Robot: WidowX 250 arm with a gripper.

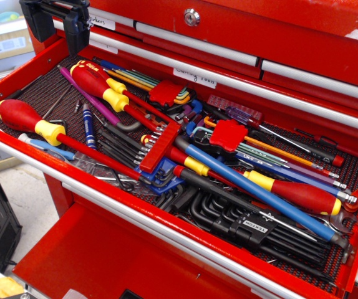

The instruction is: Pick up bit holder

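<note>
The bit holder (159,148) is a narrow red plastic bar with a row of short silver bits along its left side. It lies tilted in the middle of the open drawer (29,149), on top of screwdrivers and hex keys. My gripper (59,25) is black and hangs at the top left, above the drawer's back left corner, far from the bit holder. Its fingers look spread apart with nothing between them.
The drawer is crowded: red-and-yellow screwdrivers (32,121), a long blue hex key, two red fan-shaped hex key holders (227,134), a blue hex key holder (166,182) under the bit holder, black hex keys (241,224). Closed red drawers (241,37) stand behind.
</note>
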